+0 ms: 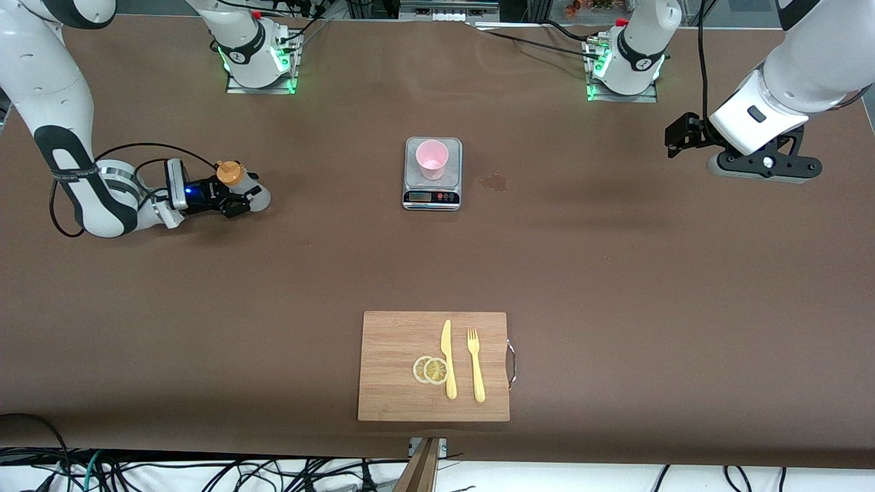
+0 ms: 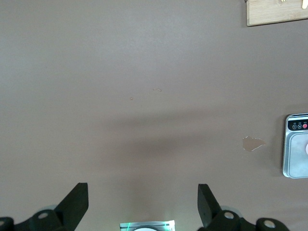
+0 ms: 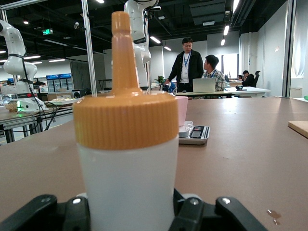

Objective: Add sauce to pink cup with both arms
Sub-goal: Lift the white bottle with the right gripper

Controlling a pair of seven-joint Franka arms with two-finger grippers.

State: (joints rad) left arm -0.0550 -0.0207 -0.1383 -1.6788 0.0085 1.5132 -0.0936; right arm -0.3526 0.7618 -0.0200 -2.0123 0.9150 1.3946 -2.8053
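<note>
The right claw (image 1: 240, 198) grips the sauce (image 1: 232, 179) low on the worktop (image 1: 615, 273); lifting it straight avoids squeezing. The left claw (image 2: 143, 202) waits open, high, well apart from the cup (image 1: 432, 158).

The desk (image 1: 615, 287) has a brown cover. On it, approx. in the middle, stands a grey scale (image 1: 433, 175). Just beside the scale, toward the left arm's end, is a small wet spot (image 1: 493, 182). Nearer to the front camera lies a wooden board (image 1: 396, 383) w/ a metal handle. Toward the right arm's end stands the sauce bottle (image 1: 236, 186) on the desk. Two arm bases (image 1: 260, 58) are fixed at the desk edge farthest from the camera.
</note>
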